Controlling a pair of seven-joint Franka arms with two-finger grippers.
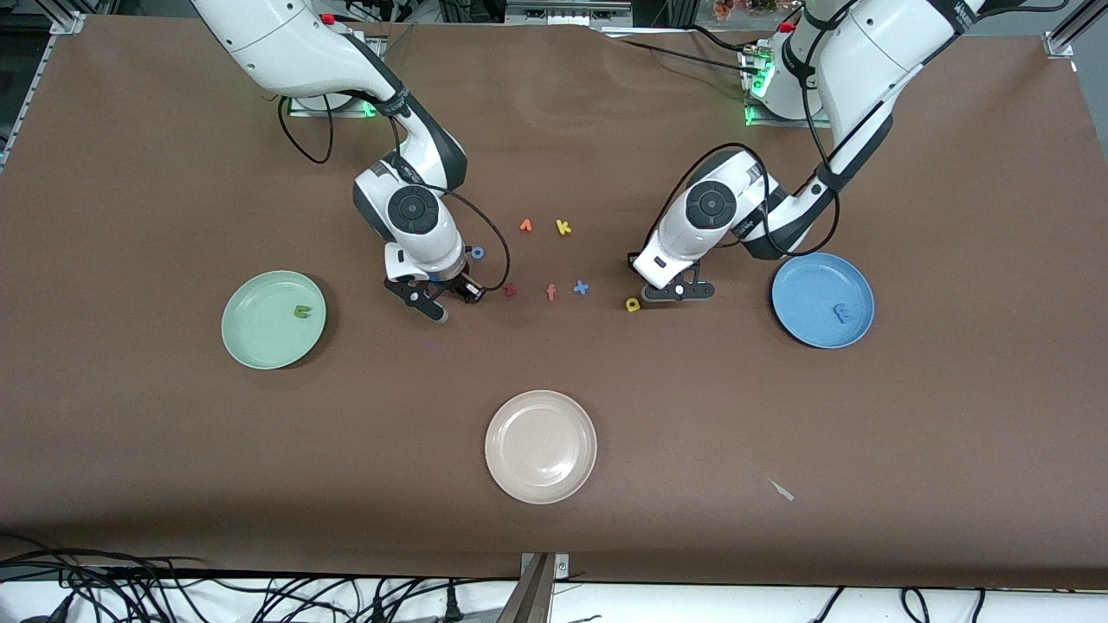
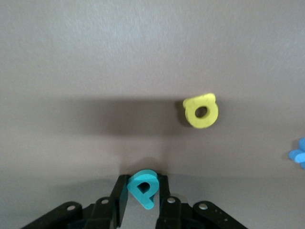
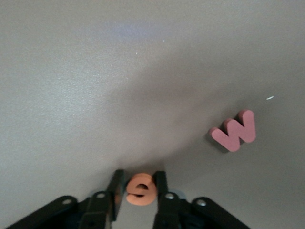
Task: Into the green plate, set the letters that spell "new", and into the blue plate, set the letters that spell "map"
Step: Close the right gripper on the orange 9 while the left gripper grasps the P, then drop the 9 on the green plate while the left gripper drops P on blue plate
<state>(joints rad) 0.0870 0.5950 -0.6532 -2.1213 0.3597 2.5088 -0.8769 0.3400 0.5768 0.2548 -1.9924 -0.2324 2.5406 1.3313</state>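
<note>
Left gripper [image 2: 143,198] fingers pinch teal "p" [image 2: 143,188] beside yellow "a" [image 2: 200,111] | right gripper [image 3: 139,191] fingers pinch orange "e" [image 3: 141,189] near "w" [image 3: 234,131] | I lift both straight off the tabletop [image 1: 779,415], then carry to blue plate [image 1: 801,320] and green plate [image 1: 260,346].

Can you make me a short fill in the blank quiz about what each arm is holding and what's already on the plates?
1. The left end effector is shut on the teal letter ____.
2. The right end effector is shut on the ____ letter "e".
3. The dark green "n" lies in the ____ plate.
4. The yellow "a" lies on the ____.

Missing words: p; orange; green; table
</note>
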